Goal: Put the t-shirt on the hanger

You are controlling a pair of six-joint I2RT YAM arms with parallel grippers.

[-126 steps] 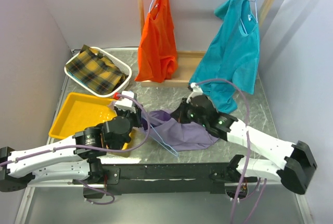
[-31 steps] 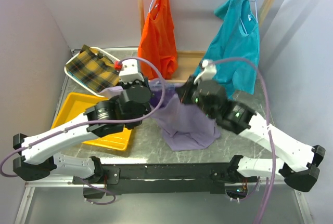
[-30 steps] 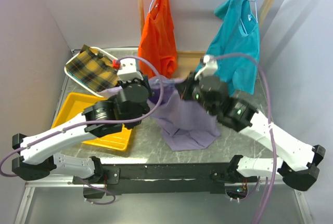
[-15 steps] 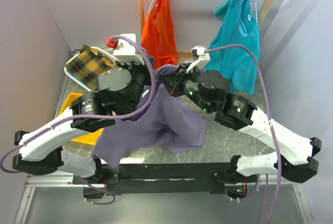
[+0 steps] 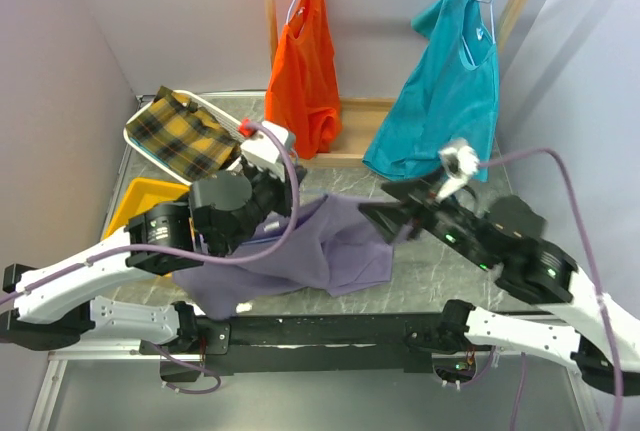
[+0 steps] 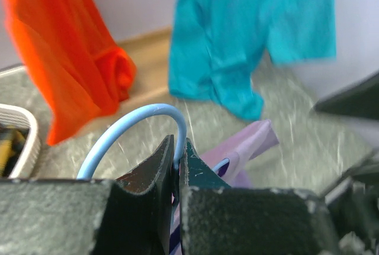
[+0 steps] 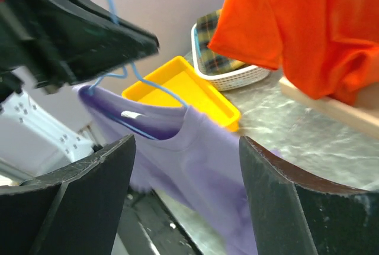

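At twelve o'clock from me an orange garment (image 5: 302, 76) hangs on the wooden rack (image 5: 268, 11), with a teal t-shirt (image 5: 445, 91) beside it at one o'clock. At ten o'clock a white basket (image 5: 205, 103) holds plaid cloth (image 5: 185, 136). Nearer, at nine, a yellow tray (image 5: 135, 201) lies on the marbled table (image 5: 425, 276).

Bright, even light here, soft shadows on the grey marbled tabletop (image 5: 330, 179), and both wrist views blurred up close.
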